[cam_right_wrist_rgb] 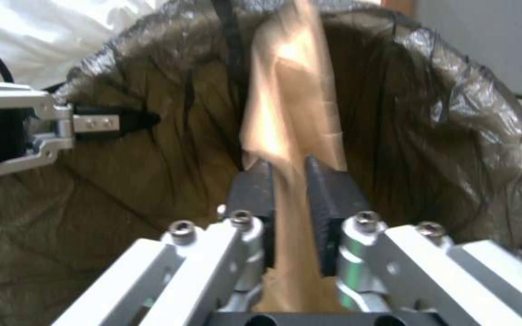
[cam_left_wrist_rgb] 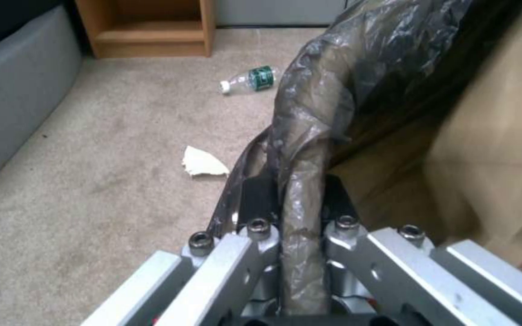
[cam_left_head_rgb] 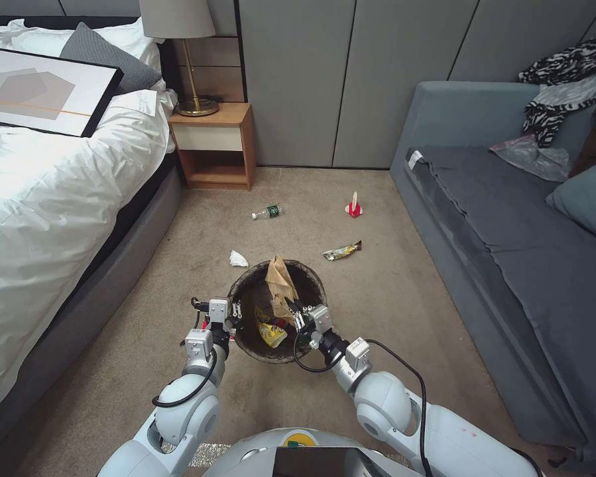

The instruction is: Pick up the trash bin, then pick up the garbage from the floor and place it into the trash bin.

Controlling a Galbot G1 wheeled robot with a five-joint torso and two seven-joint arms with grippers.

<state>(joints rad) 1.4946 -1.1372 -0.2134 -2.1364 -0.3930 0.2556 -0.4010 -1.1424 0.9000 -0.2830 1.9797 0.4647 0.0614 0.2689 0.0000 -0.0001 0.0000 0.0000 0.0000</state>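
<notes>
Nearest, two arms reaching forward over the floor (cam_left_head_rgb: 390,291) of beige carpet. Left hand (cam_left_head_rgb: 234,317) clamped on the bag-lined rim of the trash bin (cam_left_head_rgb: 311,281), pads pinching the folded liner from both sides, bin apparently held by that rim. Right hand (cam_left_head_rgb: 299,313) poised over the bin's mouth, closed narrowly on the lower part of a brown paper bag (cam_left_head_rgb: 281,281), long axis standing roughly upright, upper end rising above the rim and leaning toward the far wall of the bin. Bag directly above the opening, so release probably needs only a parting of the fingers, no sideways travel. Yellow wrapper (cam_left_head_rgb: 270,332) already lying inside the bin. Beyond, remaining garbage spread on the carpet: crumpled tissue (cam_left_head_rgb: 238,258) just past the rim on the left arm's side, snack wrapper (cam_left_head_rgb: 342,251) to the right and nearer the right arm, then clear plastic bottle (cam_left_head_rgb: 266,212) and red-white carton (cam_left_head_rgb: 354,209) farther off. Farthest, bed and nightstand at left, sofa (cam_left_head_rgb: 510,218) at right.
</notes>
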